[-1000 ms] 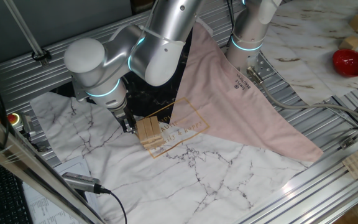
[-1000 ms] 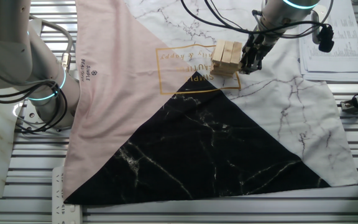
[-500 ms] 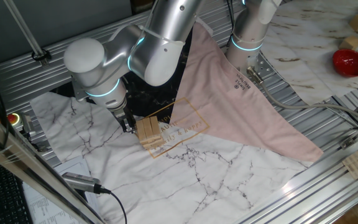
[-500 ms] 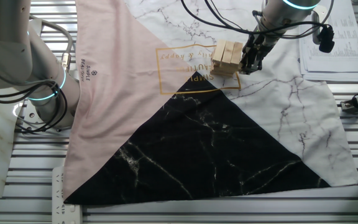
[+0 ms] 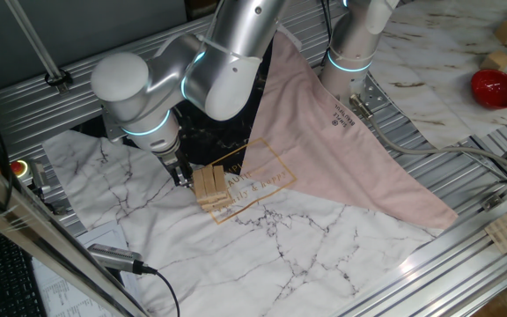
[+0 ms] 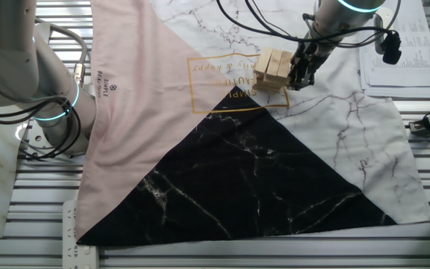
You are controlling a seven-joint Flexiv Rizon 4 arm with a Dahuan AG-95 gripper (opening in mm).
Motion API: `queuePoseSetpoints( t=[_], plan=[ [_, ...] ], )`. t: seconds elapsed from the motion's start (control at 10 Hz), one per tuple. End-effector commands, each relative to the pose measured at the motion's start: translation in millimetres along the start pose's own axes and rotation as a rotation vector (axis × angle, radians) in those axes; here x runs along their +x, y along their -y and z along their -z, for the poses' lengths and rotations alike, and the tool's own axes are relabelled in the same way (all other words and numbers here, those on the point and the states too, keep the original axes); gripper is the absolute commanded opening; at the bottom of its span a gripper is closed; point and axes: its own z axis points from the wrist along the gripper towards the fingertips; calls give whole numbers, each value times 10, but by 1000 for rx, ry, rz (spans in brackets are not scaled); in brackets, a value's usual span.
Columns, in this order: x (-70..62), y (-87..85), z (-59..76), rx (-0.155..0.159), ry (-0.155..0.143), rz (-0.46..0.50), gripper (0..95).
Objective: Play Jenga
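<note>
Pincer (image 5: 183,177) (image 6: 298,75) low against the Jenga (image 5: 209,187) (image 6: 272,69) stack's side; open or clenched, cannot tell. Stack sits on pink, white and black marbled cloth (image 6: 222,179) over slatted metal bench (image 5: 465,167).

the jenga stack (image 6: 272,70) sits on a cloth (image 6: 222,127) made of pink, black and white marbled triangles, right at the edge of a gold printed square with lettering. the gripper (image 6: 300,72) comes down from the top of the frame and stands just beside the stack's right side, its dark fingers close against the blocks; whether the jaws are parted or closed cannot be made out. a second robot arm's base (image 6: 28,75) with a glowing blue ring stands at the left. papers (image 6: 398,45) lie at the upper right.
</note>
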Motion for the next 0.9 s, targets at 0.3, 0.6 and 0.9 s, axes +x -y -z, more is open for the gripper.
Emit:
queuePoseSetpoints(
  t=[0.3,0.6,0.9],
  plan=[
    [11,13,-15,0,0,6,0],
    [31,28,-9,0,-2,15,0],
    [29,34,-15,-1,-4,17,0]
  ],
)
